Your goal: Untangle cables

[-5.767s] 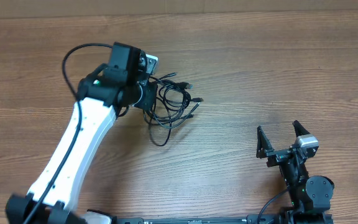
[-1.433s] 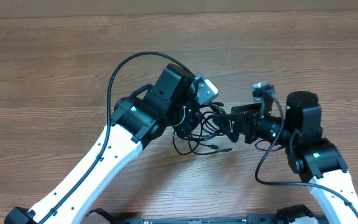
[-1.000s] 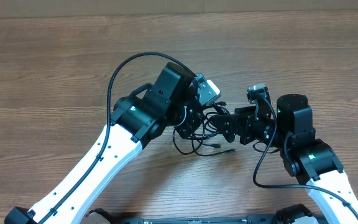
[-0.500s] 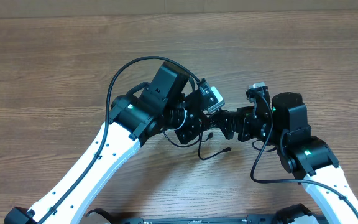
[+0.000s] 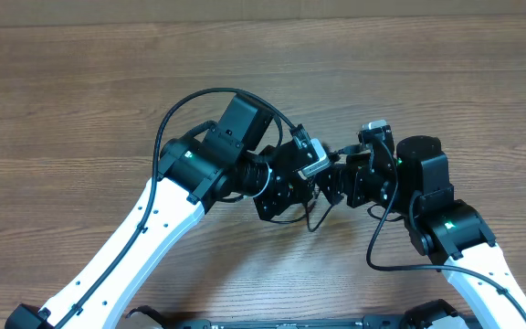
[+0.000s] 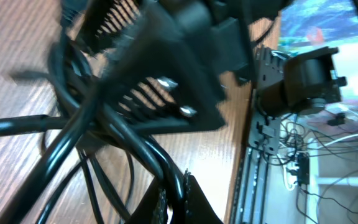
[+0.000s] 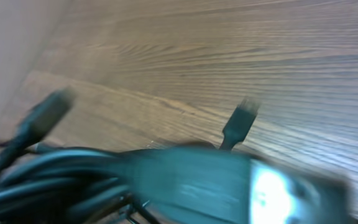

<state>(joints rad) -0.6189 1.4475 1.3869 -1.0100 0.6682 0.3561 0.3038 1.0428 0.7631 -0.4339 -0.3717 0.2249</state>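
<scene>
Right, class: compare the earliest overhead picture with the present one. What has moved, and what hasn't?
The left gripper, shut on the cables, carried them rightwards to the middle of the table and lifted them. The right gripper came in from the near right corner and now sits right at the cables. Unchanged: the right jaws are open as before.

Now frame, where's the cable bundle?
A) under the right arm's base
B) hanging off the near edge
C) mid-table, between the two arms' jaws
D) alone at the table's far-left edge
C: the overhead view shows the cables bunched where the left arm and right arm meet in the middle of the table, held at the shut left jaws.
</scene>
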